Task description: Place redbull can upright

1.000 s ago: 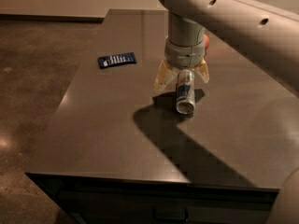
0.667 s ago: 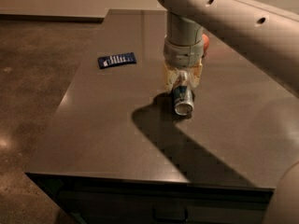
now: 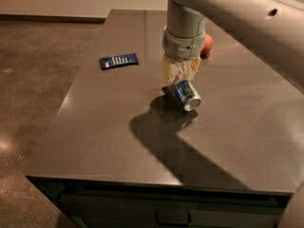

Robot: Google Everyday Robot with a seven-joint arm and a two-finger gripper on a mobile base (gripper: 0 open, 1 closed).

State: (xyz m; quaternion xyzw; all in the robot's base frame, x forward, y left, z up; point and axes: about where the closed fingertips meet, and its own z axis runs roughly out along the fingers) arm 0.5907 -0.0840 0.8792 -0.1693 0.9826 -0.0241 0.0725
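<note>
The can is tilted near the middle of the surface, directly under the wrist of the arm. The gripper points straight down over it, and its pale fingers straddle the far part of the body and appear closed against its sides, so treat the can as gripped. The can does not rest fully on the surface but is raised at the held end. The top-down approach suits the object: a round body lying flat offers its two curved flanks to a parallel pair of fingers, and a hold near one end leaves room to swing the other end downward. The long axis runs from the upper left, under the gripper, toward the lower right. The shiny silver end at the lower right faces you, and the opposite end is hidden behind the fingers. The axis is tilted, well away from the vertical that the task requires, so judge the uprighting as not yet done. The packet lies well apart to the left, and the apple sits behind the arm; neither obstructs a rotation of the can.
</note>
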